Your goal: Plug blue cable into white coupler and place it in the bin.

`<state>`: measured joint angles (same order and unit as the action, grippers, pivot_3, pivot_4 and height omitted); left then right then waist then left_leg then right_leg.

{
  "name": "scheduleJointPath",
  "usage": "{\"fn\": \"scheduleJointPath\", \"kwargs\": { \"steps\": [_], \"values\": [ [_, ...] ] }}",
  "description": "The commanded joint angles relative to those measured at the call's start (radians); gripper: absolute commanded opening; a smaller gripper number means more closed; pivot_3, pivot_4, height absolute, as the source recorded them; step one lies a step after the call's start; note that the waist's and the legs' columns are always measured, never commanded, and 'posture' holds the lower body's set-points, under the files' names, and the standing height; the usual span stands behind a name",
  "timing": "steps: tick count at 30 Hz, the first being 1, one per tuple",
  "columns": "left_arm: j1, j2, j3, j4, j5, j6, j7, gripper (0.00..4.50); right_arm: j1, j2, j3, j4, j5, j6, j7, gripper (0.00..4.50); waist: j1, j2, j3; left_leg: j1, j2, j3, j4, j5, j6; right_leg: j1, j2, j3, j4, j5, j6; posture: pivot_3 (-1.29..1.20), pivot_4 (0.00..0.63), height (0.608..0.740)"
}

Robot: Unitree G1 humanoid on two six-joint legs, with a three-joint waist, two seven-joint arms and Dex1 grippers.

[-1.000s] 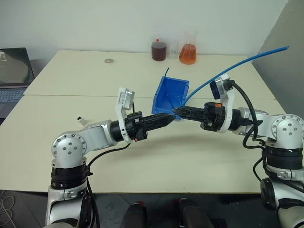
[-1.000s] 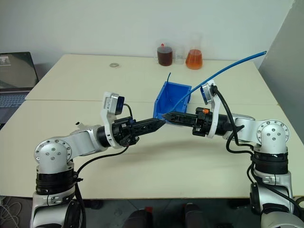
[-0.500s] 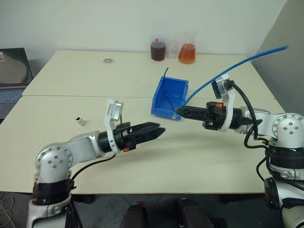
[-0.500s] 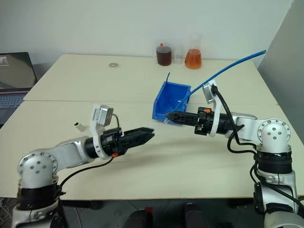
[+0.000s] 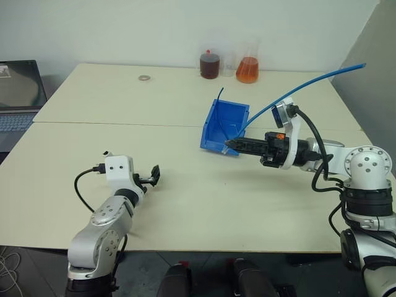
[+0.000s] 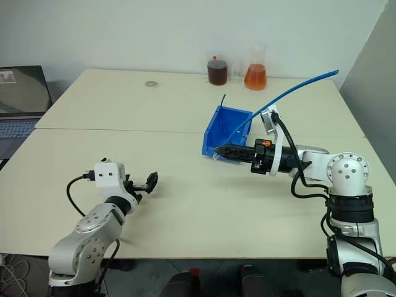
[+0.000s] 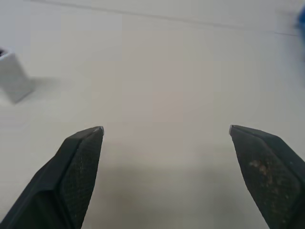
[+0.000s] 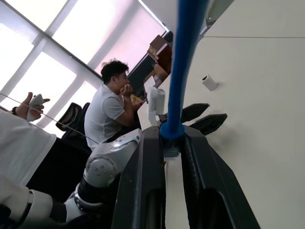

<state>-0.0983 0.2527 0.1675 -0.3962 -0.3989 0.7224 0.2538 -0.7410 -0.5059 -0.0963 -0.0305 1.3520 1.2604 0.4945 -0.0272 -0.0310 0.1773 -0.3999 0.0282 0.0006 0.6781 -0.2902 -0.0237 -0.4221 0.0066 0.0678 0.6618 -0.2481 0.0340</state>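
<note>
R gripper (image 5: 228,145) is clamped on the thin light-blue cable (image 5: 297,91) just behind its plug, tip level and pointing left, at the near lip of the bright blue plastic storage bin (image 5: 213,117). Cable arcs up and away to the far right, well off the table. In the R wrist view the blue cable (image 8: 187,67) runs down between the two black fingers (image 8: 143,181), plug end pinched there.

L gripper (image 5: 153,176) hangs wide open and empty, low over the cream tabletop (image 5: 204,204) near the left front. L wrist view: both fingertips (image 7: 88,143) well apart, nothing between them. The tiny white rectangular plastic coupler (image 7: 13,82) lies on the table just beyond that gripper, off to one side, apart from it; cannot tell its exact pose.

Step in hand, my read: fetching the coupler. Plug not yet mated, coupler not in bin yet, so early in the task.

Next move prob. calls for: line L jaws over the coupler, drop, pinch it across its narrow sides leaving the dark socket end free, then bring it to the plug. Small block, may skid or tip if nudged by one finger first.

Far side of table: two glass flasks, dark brown (image 5: 210,65) and orange (image 5: 246,69); laptop (image 5: 18,93) far left.
</note>
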Motion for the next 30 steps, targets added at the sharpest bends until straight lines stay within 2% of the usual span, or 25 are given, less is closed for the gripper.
{"fn": "scheduleJointPath", "kwargs": {
  "steps": [1, 5, 9, 16, 24, 30],
  "values": [
    [-0.079, -0.062, 0.027, 0.063, 0.136, -0.075, 0.142, 4.45, -0.034, 0.004, -0.006, 0.003, -0.032, -0.015, 0.045, 0.18, 0.002, 0.000, 0.000, -0.001, 0.000, 0.000, 0.000, 0.000, 0.000, 0.000, 0.000, 0.000, 0.000, 0.000, 0.000, 0.00, 0.150, 0.740],
    [-0.170, -0.116, 0.088, 0.174, 0.210, -0.131, 0.245, 4.45, -0.039, 0.008, -0.009, 0.007, -0.061, -0.011, 0.062, 0.18, 0.002, 0.000, 0.000, -0.001, 0.000, -0.001, 0.000, 0.000, 0.000, 0.000, 0.000, -0.002, -0.001, 0.000, 0.000, 0.00, 0.150, 0.740],
    [-0.197, -0.129, 0.102, 0.206, 0.259, -0.139, 0.265, 4.45, -0.043, 0.010, -0.017, 0.009, -0.079, -0.006, 0.071, 0.18, -0.002, 0.000, 0.000, -0.001, 0.000, 0.000, 0.000, 0.000, 0.000, 0.000, 0.000, -0.001, 0.000, 0.000, 0.000, 0.00, 0.150, 0.740],
    [-0.279, -0.145, 0.138, 0.336, 0.257, -0.185, 0.234, 4.45, -0.048, 0.010, -0.030, 0.009, -0.087, 0.000, 0.064, 0.18, -0.002, 0.000, 0.000, -0.001, 0.000, 0.000, 0.000, 0.000, 0.000, 0.000, 0.000, -0.002, 0.001, 0.000, 0.000, 0.00, 0.150, 0.740],
    [-0.380, -0.164, 0.253, 0.490, 0.224, -0.245, 0.284, 4.45, -0.045, 0.008, -0.033, 0.000, -0.090, 0.002, 0.054, 0.18, -0.001, -0.001, 0.000, -0.001, 0.000, 0.000, 0.000, 0.000, 0.000, 0.000, 0.000, -0.002, 0.001, 0.001, 0.000, 0.00, 0.150, 0.740],
    [-0.404, -0.169, 0.273, 0.531, 0.227, -0.258, 0.285, 4.45, -0.042, 0.012, -0.039, -0.006, -0.085, 0.006, 0.043, 0.18, -0.001, -0.001, 0.000, -0.001, 0.000, -0.001, 0.000, 0.000, 0.000, 0.000, 0.000, -0.003, 0.001, 0.001, 0.000, 0.00, 0.150, 0.740]
  ]
}}
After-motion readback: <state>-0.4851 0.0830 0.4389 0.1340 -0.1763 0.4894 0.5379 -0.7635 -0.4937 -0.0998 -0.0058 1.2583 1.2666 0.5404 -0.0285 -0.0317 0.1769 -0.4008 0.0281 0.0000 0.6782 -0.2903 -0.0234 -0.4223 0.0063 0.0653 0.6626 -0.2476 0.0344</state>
